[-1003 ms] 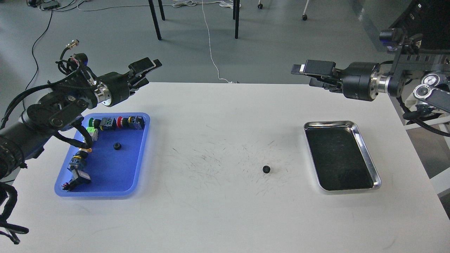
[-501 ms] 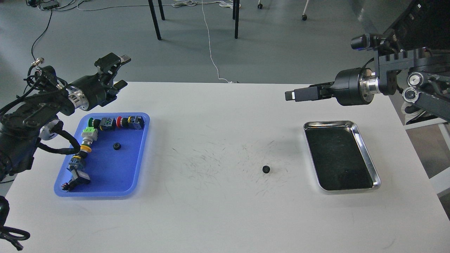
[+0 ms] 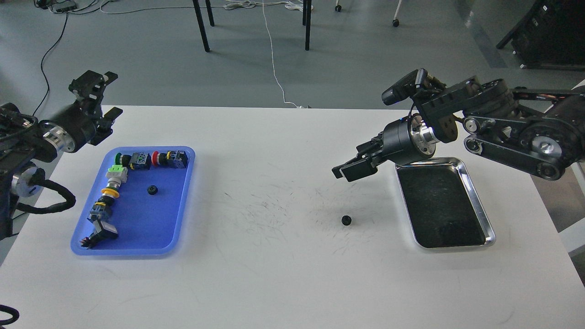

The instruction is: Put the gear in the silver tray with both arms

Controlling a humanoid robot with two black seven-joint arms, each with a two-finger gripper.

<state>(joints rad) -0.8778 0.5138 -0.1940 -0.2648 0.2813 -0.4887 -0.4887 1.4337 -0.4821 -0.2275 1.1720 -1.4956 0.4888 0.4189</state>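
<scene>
A small black gear (image 3: 346,220) lies on the white table, left of the silver tray (image 3: 478,205), whose dark bottom holds nothing. My right gripper (image 3: 353,161) hangs above the table, up and slightly right of the gear, just off the tray's far-left corner. It points down-left with its fingers apart and holds nothing. My left gripper (image 3: 102,98) is open and empty, raised over the table's far left edge, above the blue tray (image 3: 183,205). A second small black gear (image 3: 152,190) lies in the blue tray.
The blue tray also holds several push-button and switch parts (image 3: 137,161) along its back and left sides. Scuff marks cover the table middle. Chair legs and cables stand on the floor beyond the far edge.
My right gripper has swung down and left, from high behind the silver tray to low beside its left corner. My left arm has drawn back to the left. The gears have not moved.
</scene>
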